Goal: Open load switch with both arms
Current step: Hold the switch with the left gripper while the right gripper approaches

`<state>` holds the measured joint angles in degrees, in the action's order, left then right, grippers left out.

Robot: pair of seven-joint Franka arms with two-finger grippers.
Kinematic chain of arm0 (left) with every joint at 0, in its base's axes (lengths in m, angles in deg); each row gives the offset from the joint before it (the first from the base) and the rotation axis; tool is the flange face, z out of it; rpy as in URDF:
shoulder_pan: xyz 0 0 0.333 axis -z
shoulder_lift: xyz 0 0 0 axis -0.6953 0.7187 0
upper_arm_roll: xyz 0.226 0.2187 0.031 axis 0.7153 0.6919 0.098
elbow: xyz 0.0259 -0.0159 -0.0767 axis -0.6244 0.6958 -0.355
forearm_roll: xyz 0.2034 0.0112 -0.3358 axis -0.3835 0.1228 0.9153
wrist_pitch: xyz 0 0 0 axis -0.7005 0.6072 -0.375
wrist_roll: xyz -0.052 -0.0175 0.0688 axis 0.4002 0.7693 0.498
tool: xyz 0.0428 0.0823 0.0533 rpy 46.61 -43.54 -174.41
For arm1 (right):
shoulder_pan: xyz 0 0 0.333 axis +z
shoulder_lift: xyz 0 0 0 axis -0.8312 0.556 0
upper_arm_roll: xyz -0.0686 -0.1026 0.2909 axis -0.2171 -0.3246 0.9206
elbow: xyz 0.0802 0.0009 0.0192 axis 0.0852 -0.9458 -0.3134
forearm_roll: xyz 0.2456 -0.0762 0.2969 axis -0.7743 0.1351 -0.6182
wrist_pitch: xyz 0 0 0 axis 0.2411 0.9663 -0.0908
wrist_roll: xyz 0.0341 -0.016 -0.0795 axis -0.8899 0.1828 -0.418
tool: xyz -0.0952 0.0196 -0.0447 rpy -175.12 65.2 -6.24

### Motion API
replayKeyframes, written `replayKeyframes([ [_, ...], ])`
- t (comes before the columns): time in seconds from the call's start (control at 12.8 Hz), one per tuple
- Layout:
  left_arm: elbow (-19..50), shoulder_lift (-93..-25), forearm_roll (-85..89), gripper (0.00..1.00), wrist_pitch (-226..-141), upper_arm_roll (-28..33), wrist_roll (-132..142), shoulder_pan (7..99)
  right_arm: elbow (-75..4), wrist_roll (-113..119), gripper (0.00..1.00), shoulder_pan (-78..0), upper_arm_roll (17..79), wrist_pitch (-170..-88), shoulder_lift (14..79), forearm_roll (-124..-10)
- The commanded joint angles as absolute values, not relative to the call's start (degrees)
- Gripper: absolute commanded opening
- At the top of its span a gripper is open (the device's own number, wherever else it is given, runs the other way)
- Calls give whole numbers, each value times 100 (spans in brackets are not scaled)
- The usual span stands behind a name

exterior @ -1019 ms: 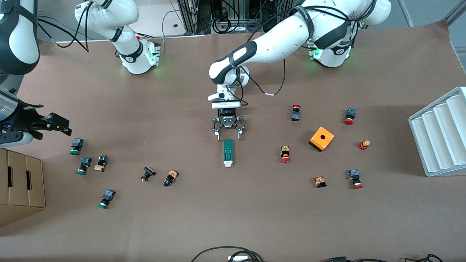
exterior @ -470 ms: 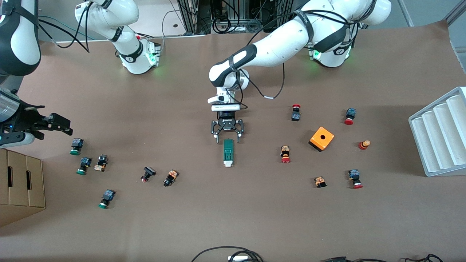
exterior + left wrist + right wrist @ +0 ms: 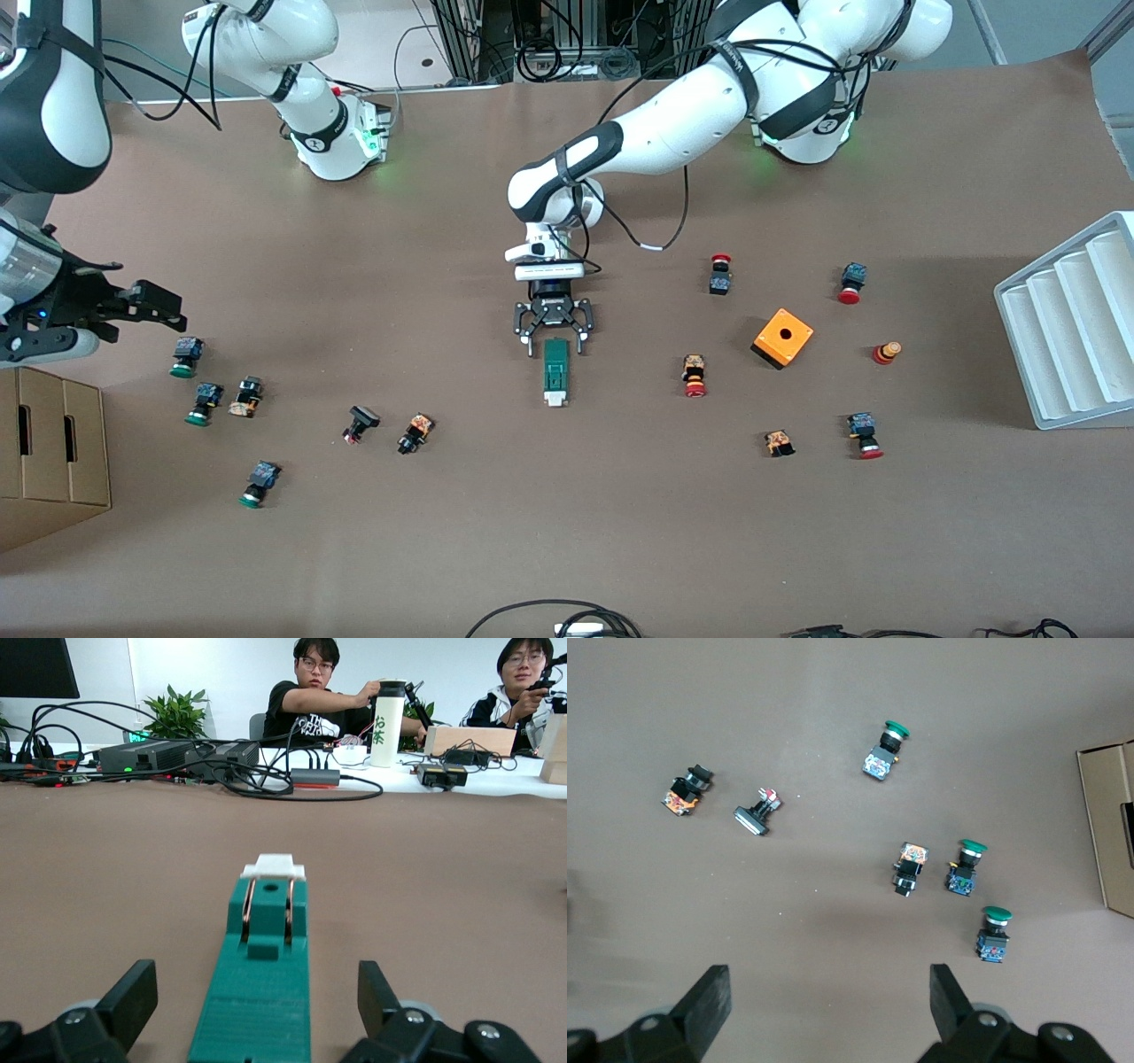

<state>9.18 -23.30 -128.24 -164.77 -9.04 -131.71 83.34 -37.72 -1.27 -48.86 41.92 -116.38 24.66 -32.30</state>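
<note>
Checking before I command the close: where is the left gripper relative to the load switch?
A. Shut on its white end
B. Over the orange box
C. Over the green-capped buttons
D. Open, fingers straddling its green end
D: the left gripper is open, one finger either side of the load switch at its green end.

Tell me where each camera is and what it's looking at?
Front view: sits high across the table, looking down at both arms, the load switch and an orange box.
Left wrist view: sits on the left arm's wrist, low over the table, looking along the load switch; the open left gripper shows.
Right wrist view: sits on the right arm's wrist, looking down at push buttons; the open right gripper shows.
Shared: front and left wrist views both show the load switch.
</note>
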Motion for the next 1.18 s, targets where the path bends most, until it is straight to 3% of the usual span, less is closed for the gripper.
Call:
replayKeyframes([
  [0.0, 800, -2180, -12966, 100, -16383, -978, -13227, 8299, -3731, 567, 100, -4848, 4431, -11736, 2694, -3136],
  [0.86, 624, -1995, -13133, 100, -16391, -969, -13209, 8290, -2467, 3810, 100, -4796, 5599, -11543, 4125, -3180],
  [1.1, 607, -1960, -13133, 100, -16400, -969, -13218, 8238, -2229, 5117, 100, -4218, 5618, -11481, 4521, -3162],
])
